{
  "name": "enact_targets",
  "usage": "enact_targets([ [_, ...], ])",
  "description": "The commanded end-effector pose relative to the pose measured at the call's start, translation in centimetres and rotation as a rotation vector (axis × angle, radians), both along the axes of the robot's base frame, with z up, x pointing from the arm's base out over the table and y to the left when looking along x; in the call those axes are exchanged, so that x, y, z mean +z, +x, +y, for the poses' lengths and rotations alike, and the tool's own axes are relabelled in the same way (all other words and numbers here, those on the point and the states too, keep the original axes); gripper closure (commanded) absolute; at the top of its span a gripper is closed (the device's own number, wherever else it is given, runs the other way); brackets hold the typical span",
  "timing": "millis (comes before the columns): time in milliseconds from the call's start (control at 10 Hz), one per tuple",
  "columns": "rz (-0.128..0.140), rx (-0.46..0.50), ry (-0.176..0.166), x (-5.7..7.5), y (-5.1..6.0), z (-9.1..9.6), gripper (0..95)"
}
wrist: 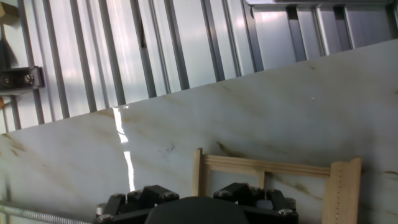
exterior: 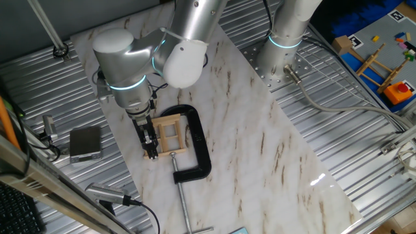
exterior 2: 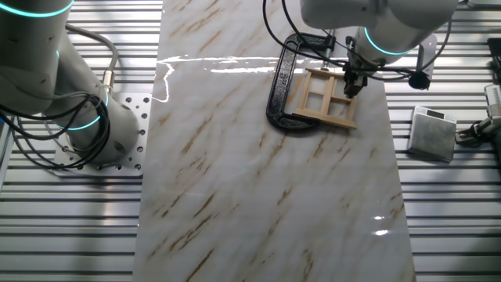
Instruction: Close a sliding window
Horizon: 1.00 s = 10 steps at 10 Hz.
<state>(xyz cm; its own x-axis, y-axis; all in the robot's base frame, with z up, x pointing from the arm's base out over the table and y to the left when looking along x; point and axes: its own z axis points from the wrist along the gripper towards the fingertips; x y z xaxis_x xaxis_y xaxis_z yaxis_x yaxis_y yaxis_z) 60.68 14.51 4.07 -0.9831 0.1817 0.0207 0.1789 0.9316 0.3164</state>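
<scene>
The sliding window [exterior: 170, 133] is a small pale-wood frame with crossbars, lying flat on the marble board and held by a black C-clamp [exterior: 200, 140]. My gripper [exterior: 151, 148] points down at the window's left edge and hovers above it. Its dark fingers are spread apart, with nothing between them. In the other fixed view the gripper [exterior 2: 351, 86] is at the window's [exterior 2: 322, 98] right side. In the hand view the window's top rail [wrist: 267, 167] and a side post lie just ahead of the finger bases [wrist: 134, 200]. The fingertips are hidden there.
The clamp's screw rod [exterior: 182, 195] runs toward the near edge of the board. A grey box [exterior: 85, 143] sits on the ribbed metal table to the left. The arm's base [exterior: 284, 52] stands at the back. A wooden stick frame with an orange block [exterior: 390, 78] is at the far right.
</scene>
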Motion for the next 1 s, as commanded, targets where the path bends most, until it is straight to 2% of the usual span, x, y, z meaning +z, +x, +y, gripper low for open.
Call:
enact_targets([
  [100,0.0,-0.01,0.006,-0.17,0.05,-0.04,19.0],
  [1000,0.001,-0.016,0.016,-1.02,0.08,-0.24,19.0],
])
